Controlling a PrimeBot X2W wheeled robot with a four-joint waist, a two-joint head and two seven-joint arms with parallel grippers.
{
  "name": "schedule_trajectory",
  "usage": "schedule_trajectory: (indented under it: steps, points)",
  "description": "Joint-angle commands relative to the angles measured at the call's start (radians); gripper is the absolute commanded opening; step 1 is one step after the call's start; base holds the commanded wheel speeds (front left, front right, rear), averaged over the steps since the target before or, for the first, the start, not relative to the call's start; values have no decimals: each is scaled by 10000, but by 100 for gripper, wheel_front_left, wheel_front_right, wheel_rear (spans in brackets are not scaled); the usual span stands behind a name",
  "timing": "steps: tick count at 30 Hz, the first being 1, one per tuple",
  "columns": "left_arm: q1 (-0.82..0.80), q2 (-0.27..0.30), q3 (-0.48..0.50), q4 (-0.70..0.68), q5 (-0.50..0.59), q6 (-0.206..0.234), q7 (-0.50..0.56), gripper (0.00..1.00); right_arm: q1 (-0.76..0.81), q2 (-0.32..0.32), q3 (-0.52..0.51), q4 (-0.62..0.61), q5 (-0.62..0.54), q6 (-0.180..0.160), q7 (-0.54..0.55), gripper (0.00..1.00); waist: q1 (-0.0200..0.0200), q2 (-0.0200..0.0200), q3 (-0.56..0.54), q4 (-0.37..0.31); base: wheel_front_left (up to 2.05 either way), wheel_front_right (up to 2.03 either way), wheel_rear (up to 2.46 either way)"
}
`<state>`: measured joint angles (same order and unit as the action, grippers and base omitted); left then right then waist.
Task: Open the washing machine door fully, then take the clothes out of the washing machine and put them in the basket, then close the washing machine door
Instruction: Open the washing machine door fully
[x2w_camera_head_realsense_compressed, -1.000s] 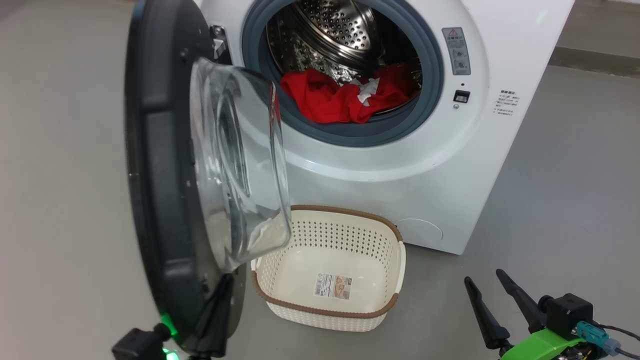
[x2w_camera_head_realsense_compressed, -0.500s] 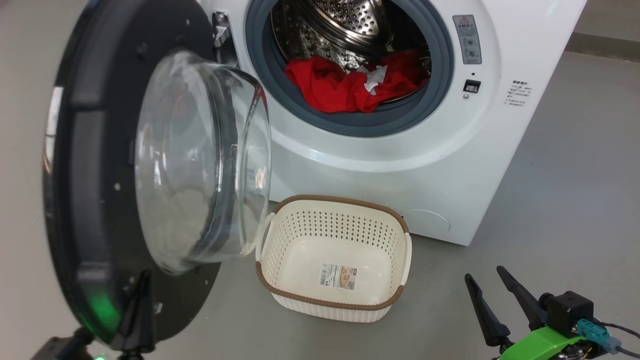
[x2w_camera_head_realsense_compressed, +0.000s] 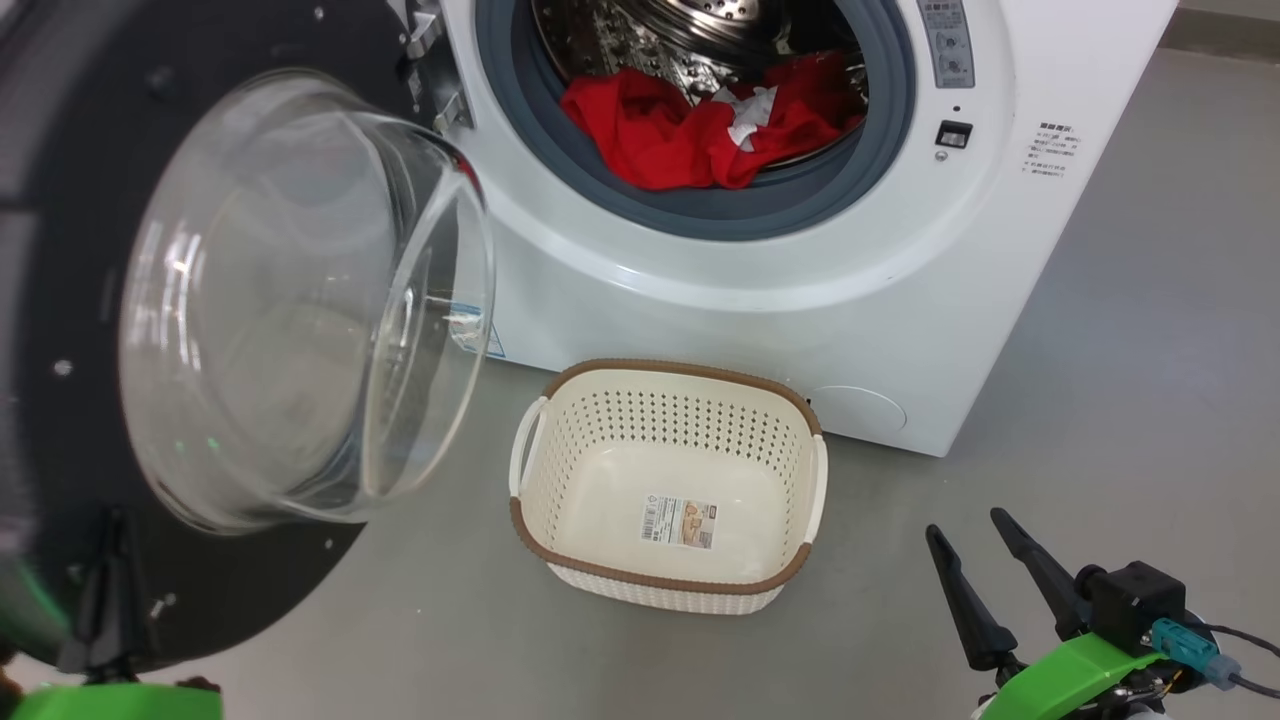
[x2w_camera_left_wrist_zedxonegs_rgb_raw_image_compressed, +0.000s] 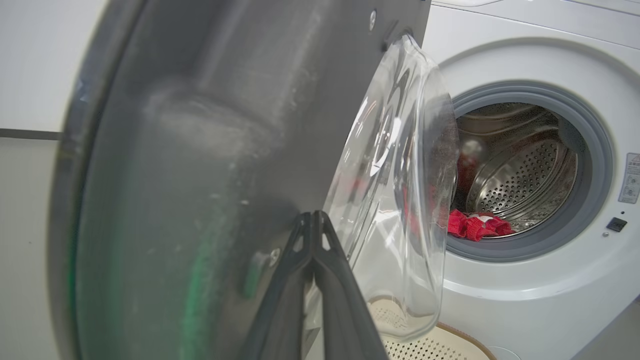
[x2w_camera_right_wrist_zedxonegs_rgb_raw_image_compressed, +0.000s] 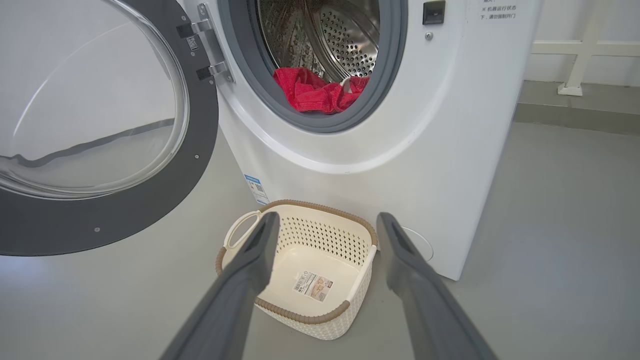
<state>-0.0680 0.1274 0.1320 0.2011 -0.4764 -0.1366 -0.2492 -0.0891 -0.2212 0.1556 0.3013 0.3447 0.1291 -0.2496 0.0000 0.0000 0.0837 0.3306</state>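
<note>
Nearest, at the lower right, the right gripper (x2w_camera_head_realsense_compressed: 965, 528) hangs low over the grey floor (x2w_camera_head_realsense_compressed: 1100, 400) with its two dark fingers spread wide and nothing between them. At the near left the left gripper (x2w_camera_left_wrist_zedxonegs_rgb_raw_image_compressed: 313, 220) has its fingers pressed together into one point, holding nothing, with the tips set against the inner face of the washing machine door (x2w_camera_head_realsense_compressed: 290, 300) close to its lower edge. That door stands swung far out to the left, its glass bowl bulging toward the right. Past the grippers, the basket (x2w_camera_head_realsense_compressed: 660, 582) sits empty on the floor, just in front of the washing machine (x2w_camera_head_realsense_compressed: 760, 330) and below its mouth. Farthest, the clothes (x2w_camera_head_realsense_compressed: 680, 140) lie heaped low in the steel drum (x2w_camera_head_realsense_compressed: 700, 25), spilling onto the grey rubber ring (x2w_camera_head_realsense_compressed: 700, 215). The step in hand looks like the end of the door-opening push. Next, the open right gripper would have to travel up over the basket and into the drum, close on a fold of the red fabric, and lift it clear of the ring.
</note>
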Motion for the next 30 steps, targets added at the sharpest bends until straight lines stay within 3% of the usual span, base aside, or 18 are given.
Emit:
schedule_trajectory:
  steps: [1,21,30]
  points:
    - [-611,539,686,-31,86,59,-126,0,-354,-65,249,-250,-150,16,-122,100,0,0,79,-39,0,0,0]
    - [-2760,2031,2200,2689,388,59,-126,0,-810,-133,303,-250,-339,16,-122,100,0,0,808,-236,0,0,0]
    - [-3590,2691,2363,3962,434,59,-126,0,-1008,-126,313,-256,-440,16,-122,100,0,0,1116,-312,0,0,0]
